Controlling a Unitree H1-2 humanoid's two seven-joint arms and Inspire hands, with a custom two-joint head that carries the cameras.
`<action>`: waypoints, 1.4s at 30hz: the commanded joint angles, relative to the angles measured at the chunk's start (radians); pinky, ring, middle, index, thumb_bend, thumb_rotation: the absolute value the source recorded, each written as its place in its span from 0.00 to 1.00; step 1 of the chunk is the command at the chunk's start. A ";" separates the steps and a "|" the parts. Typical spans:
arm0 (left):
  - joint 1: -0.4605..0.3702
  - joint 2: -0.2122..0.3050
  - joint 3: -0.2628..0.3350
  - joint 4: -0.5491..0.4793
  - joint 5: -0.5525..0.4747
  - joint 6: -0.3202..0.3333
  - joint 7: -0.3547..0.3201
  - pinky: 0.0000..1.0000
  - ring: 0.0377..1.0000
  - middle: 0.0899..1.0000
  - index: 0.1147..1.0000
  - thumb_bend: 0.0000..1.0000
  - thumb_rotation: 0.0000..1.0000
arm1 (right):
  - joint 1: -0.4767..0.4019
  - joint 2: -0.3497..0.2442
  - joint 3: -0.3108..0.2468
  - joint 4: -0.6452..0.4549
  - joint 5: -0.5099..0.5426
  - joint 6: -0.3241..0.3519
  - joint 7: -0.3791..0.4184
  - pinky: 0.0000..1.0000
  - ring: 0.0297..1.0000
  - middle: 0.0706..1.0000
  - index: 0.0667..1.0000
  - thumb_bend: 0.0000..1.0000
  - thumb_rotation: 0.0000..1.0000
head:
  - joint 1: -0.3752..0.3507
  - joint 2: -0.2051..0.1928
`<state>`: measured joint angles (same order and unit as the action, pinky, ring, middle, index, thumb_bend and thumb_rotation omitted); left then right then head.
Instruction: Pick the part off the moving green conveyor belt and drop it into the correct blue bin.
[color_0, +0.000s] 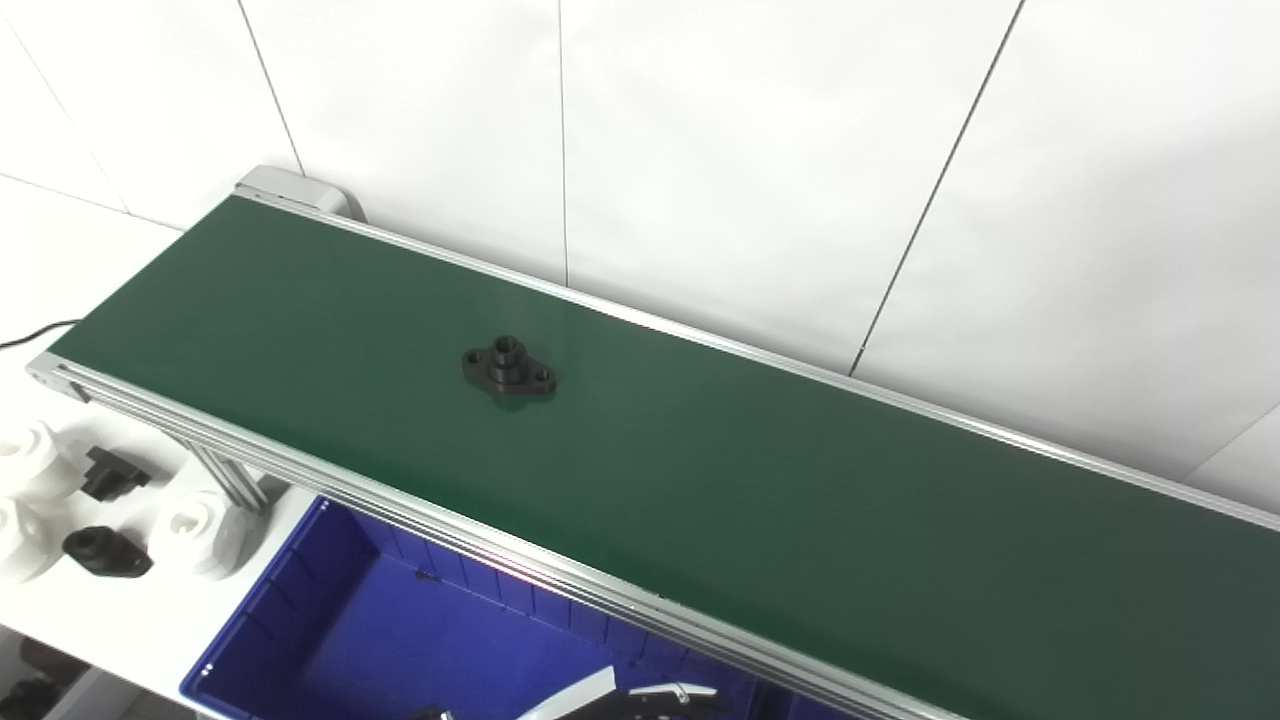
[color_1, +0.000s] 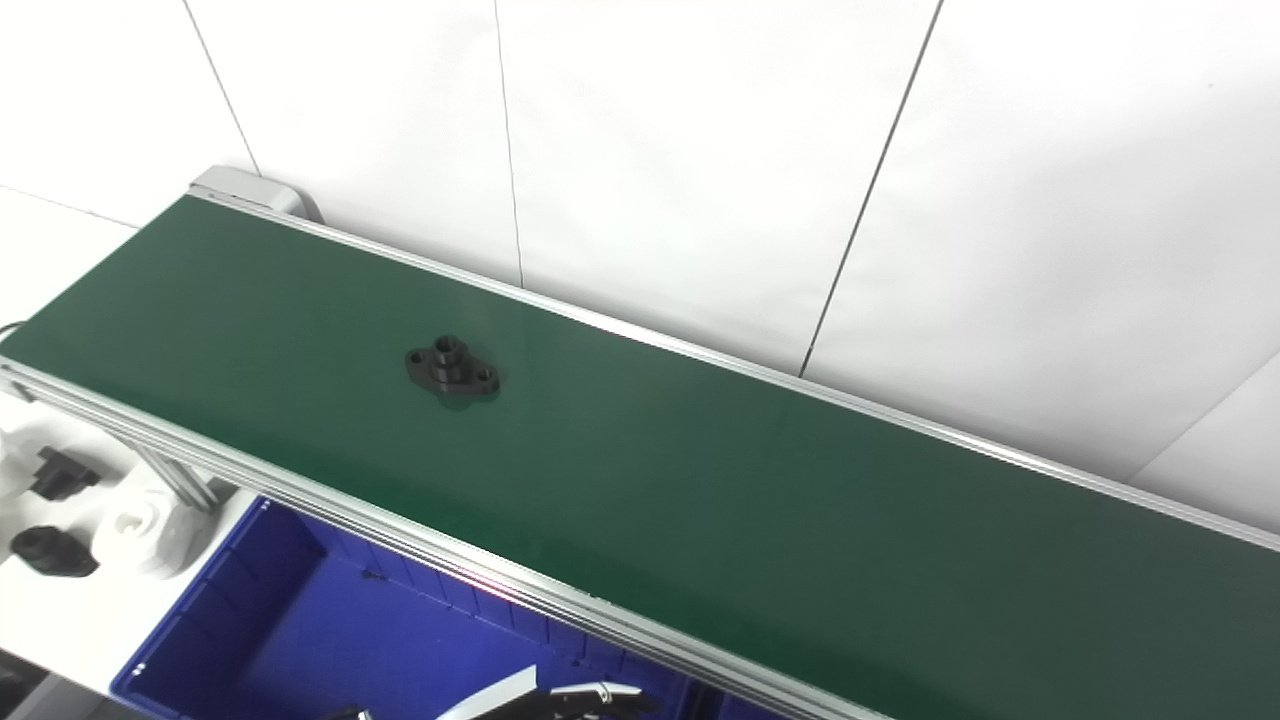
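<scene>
Blue bin sits below the green conveyor belt — only white and dark robot hand parts show inside, grip unreadable. Black flanged part lies mid-belt; no writing legible.

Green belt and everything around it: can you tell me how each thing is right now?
black part: lying flat on the belt, nothing touching it
green belt: carrying only that part
blue bin: open, under the belt's near edge, partly hidden
white and black parts: lying on the white table at left
hand: barely showing at the bottom edge, state unclear
</scene>
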<state>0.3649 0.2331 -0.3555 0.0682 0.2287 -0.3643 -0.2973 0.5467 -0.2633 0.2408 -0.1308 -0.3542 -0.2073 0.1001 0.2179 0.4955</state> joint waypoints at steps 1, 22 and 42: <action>-0.007 0.005 -0.002 -0.010 -0.001 -0.041 0.010 0.79 0.87 0.90 0.85 0.93 0.22 | 0.000 0.000 0.000 -0.003 0.003 -0.068 -0.021 0.67 0.83 0.91 0.93 0.89 0.22 | -0.001 0.001; -0.027 -0.012 -0.009 0.012 0.017 -0.052 0.024 0.77 0.86 0.91 0.85 0.94 0.24 | -0.006 -0.066 0.068 -0.208 -0.126 -0.262 -0.470 0.53 0.63 0.70 0.80 0.87 0.17 | -0.031 0.038; -0.037 -0.009 -0.005 -0.019 0.004 -0.031 0.017 0.88 0.94 0.95 0.91 0.93 0.22 | -0.301 0.023 -0.105 -0.475 0.022 0.025 -0.148 0.51 0.61 0.72 0.82 0.82 0.28 | -0.173 0.147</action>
<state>0.3324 0.2230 -0.3602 0.0813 0.2460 -0.3808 -0.2845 0.2592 -0.2504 0.1426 -0.5887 -0.3626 -0.2231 -0.0685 0.0447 0.6442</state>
